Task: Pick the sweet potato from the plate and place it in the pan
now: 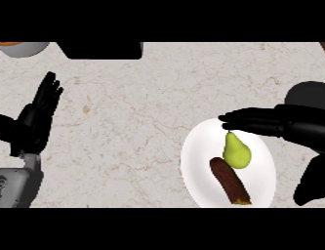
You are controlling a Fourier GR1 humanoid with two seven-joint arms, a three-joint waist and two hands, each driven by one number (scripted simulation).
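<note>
Overhead, from the head view, I see a pale marbled table running across the whole field. A white plate sits at the lower right of it. Two items lie on the plate: a yellow-green pear, stem end pointing away from me, and a dark brown sweet potato, lying lengthwise just below and to the left of the pear, its upper end touching or nearly touching the pear's base. The sweet potato is on the plate and no hand touches it.

My right hand enters from the right edge and lies over the upper rim of the plate, fingers extended leftward and roughly level. The fingertips sit directly above the pear's stem; I cannot tell whether they touch it. The thumb hangs down beside the plate's right side, apart from the fingers, so the hand is released and grasps nothing.

My left hand shows at the left, well apart from the plate, resting with fingers straight and pointing up the view, thumb spread to the left; it also holds nothing. Its grey forearm comes in from the lower left corner.

At the top edge I see a black object only partly in view, and at the top left corner a pale round vessel with orange contents.
</note>
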